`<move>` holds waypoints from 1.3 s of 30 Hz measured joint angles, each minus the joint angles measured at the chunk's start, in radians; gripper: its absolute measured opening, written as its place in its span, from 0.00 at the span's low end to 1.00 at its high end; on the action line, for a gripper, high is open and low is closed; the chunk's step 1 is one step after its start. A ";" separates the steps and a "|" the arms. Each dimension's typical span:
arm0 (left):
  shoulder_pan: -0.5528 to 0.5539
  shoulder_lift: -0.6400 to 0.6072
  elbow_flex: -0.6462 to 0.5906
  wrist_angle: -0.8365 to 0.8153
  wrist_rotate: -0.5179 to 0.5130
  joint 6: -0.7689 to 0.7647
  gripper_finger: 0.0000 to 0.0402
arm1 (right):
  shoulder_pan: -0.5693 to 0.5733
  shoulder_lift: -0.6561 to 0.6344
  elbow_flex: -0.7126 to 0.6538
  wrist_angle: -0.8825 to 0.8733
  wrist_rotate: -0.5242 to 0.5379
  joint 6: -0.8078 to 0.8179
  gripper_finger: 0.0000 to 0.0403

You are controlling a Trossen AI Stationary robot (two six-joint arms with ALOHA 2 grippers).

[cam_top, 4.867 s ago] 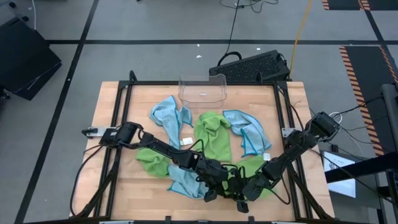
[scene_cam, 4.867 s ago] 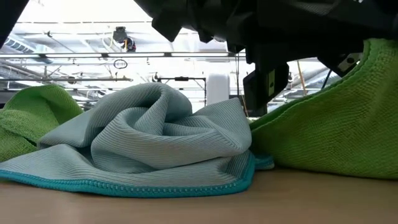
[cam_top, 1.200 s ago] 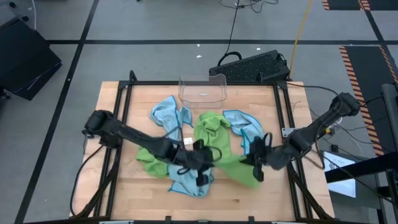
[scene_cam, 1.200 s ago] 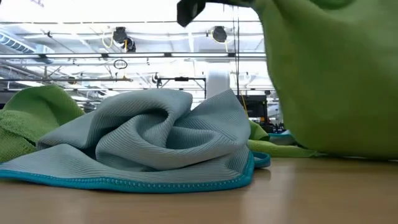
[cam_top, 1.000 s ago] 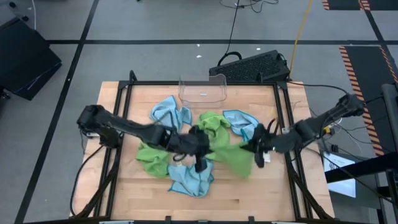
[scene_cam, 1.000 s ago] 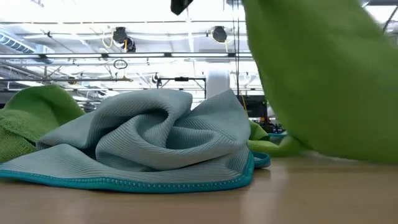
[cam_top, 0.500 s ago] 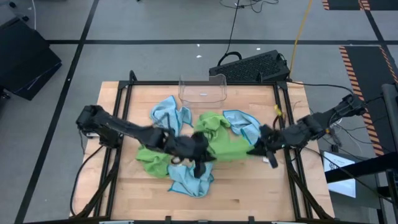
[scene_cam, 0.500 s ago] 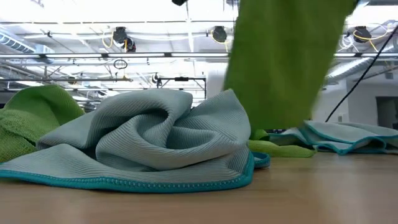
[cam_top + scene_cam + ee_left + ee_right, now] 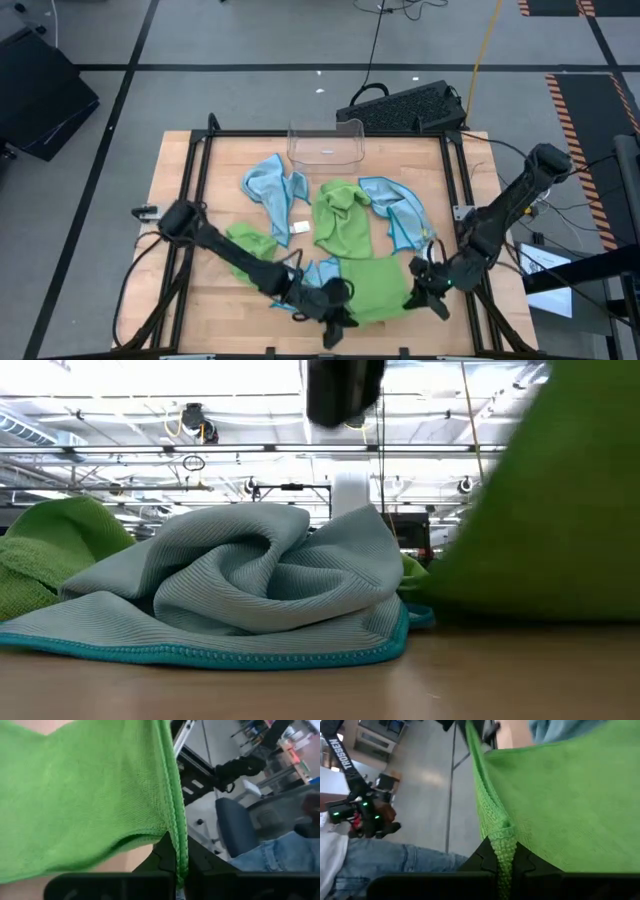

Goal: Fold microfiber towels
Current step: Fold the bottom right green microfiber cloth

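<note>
A lime green towel [image 9: 375, 285] is held up near the table's front edge, stretched between my two grippers. My left gripper [image 9: 335, 318] is shut on its near left corner. My right gripper [image 9: 425, 290] is shut on its right corner. In the low view the towel [image 9: 550, 530] fills the right side and reaches down to the tabletop. A crumpled light blue towel [image 9: 318, 272] lies beside it on the left and also shows in the low view [image 9: 250, 590]. My left gripper pinches the green towel's hemmed edge [image 9: 176, 850] at a corner between its two fingers, well above the table. The cloth runs away from the fingers fairly flat. My right gripper pinches a bunched corner of the green towel [image 9: 502, 845] between its two fingers, well above the table. The cloth spreads away from it toward my left gripper.
Other towels lie mid-table: a green one [image 9: 340, 225], a blue one [image 9: 275, 185] at the far left, a blue one [image 9: 400, 210] at the right and a green one [image 9: 245, 245] at the left. A clear bin [image 9: 325, 140] stands at the far edge. A person shows in the right wrist view [image 9: 350, 815].
Both grippers have come down and toward the table's near edge with the green towel. It hung lifted and stretched between them over the middle of the table. Now its held edge is still lifted, near the front edge.
</note>
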 joint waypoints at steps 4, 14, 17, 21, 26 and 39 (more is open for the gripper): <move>-0.008 0.061 -0.001 0.055 0.008 -0.054 0.03 | 0.053 0.108 -0.043 0.155 0.008 0.065 0.00; -0.006 0.089 -0.001 0.154 0.079 -0.042 0.03 | 0.145 0.236 -0.043 0.348 0.016 0.176 0.00; 0.002 0.089 -0.001 0.160 0.091 -0.019 0.02 | 0.147 0.235 -0.043 0.292 0.021 0.189 0.00; 0.026 0.090 -0.002 0.081 0.065 0.020 0.02 | 0.133 0.236 -0.043 0.175 0.065 0.187 0.00; 0.070 0.090 -0.003 0.050 0.065 0.073 0.03 | 0.105 0.236 -0.044 0.066 0.090 0.182 0.00; 0.137 0.089 -0.003 -0.087 0.077 0.091 0.04 | 0.038 0.234 -0.045 -0.072 0.133 0.068 0.01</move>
